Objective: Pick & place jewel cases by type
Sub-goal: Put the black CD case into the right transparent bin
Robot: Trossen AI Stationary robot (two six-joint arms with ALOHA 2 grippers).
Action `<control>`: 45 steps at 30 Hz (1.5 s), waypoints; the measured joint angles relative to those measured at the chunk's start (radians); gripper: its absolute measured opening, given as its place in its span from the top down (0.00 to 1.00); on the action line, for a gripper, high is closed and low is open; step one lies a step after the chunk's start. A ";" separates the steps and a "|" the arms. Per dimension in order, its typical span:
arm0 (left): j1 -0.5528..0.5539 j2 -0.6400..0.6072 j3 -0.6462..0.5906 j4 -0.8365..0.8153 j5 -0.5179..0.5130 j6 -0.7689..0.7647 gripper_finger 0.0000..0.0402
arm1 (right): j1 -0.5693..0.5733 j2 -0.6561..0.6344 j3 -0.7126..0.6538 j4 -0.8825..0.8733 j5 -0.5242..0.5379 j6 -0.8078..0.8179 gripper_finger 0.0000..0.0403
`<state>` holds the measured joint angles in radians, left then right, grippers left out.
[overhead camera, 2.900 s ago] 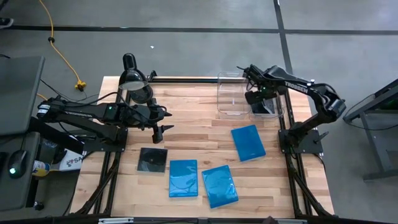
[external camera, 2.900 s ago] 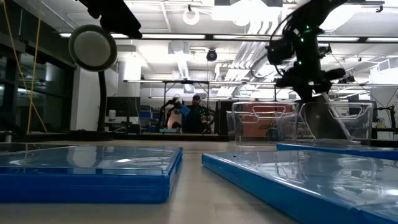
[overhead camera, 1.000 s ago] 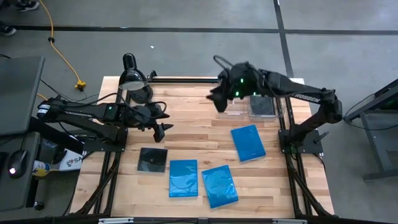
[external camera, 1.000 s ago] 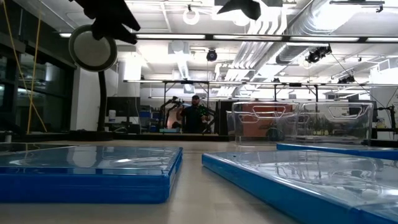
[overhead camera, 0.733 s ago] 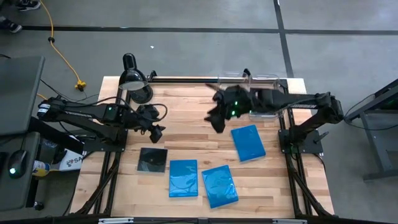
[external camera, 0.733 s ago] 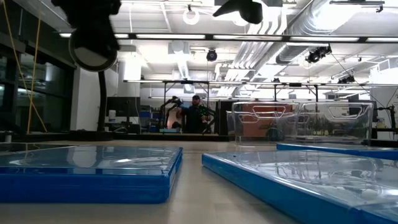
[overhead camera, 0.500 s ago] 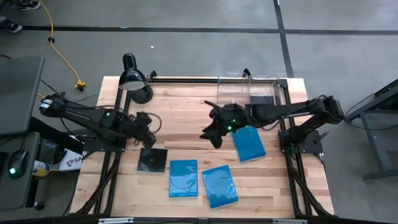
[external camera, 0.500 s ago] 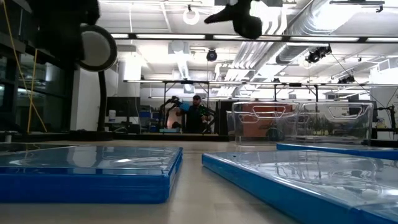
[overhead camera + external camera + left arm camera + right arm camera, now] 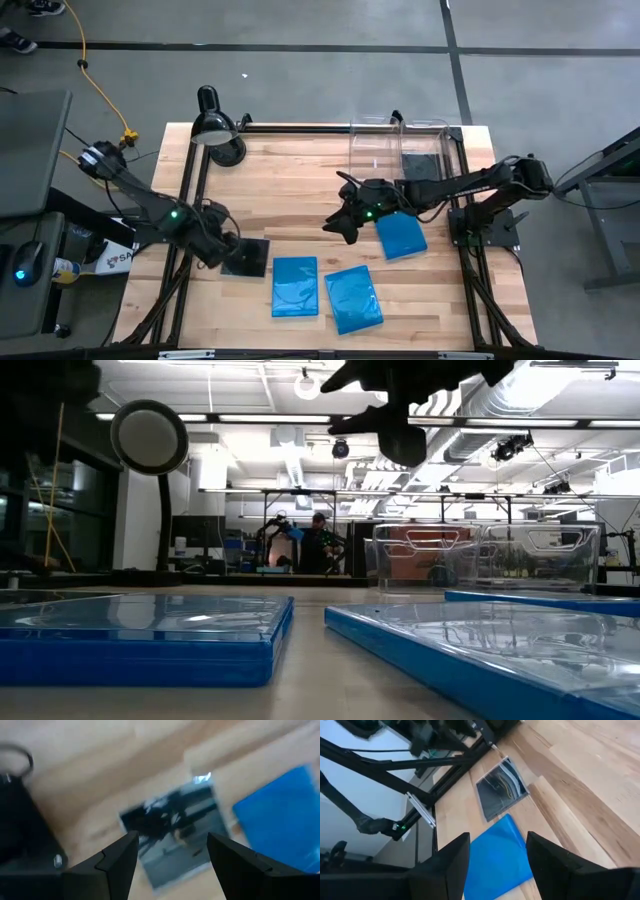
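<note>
Left gripper (image 9: 228, 255): spread wide, held well above the black jewel case (image 9: 246, 257), which lies flat and ungripped.
Blue cases: two lie right of the black case, a pair (image 9: 295, 286) and (image 9: 352, 297); a third (image 9: 400, 229) sits farther right.
Right gripper (image 9: 340, 226): parted and empty, left of that third blue case.
Clear bins (image 9: 400, 155): far behind the black case.
Risk: we fear the fingers could skid the thin black case instead of catching its edge.
</note>
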<state>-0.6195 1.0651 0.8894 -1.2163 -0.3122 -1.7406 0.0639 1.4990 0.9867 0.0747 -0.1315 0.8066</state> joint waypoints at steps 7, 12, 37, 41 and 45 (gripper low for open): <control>0.003 0.159 0.000 0.011 0.146 -0.021 0.41 | -0.020 0.000 -0.003 0.014 -0.009 -0.010 0.56; -0.022 0.211 -0.001 0.012 0.208 -0.040 0.41 | -0.026 0.000 -0.002 0.031 -0.037 -0.006 0.56; -0.238 0.214 -0.215 0.312 0.311 -0.036 0.41 | 0.005 0.000 -0.002 0.074 0.109 0.126 0.56; -0.238 0.214 -0.241 0.328 0.333 -0.036 0.41 | 0.005 0.000 -0.002 0.074 0.126 0.139 0.56; -0.238 0.214 -0.286 0.429 0.324 -0.037 0.41 | 0.005 0.000 -0.002 0.074 0.149 0.153 0.56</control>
<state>-0.8574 1.2789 0.6034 -0.7869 0.0119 -1.7771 0.0685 1.4990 0.9844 0.1482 0.0173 0.9599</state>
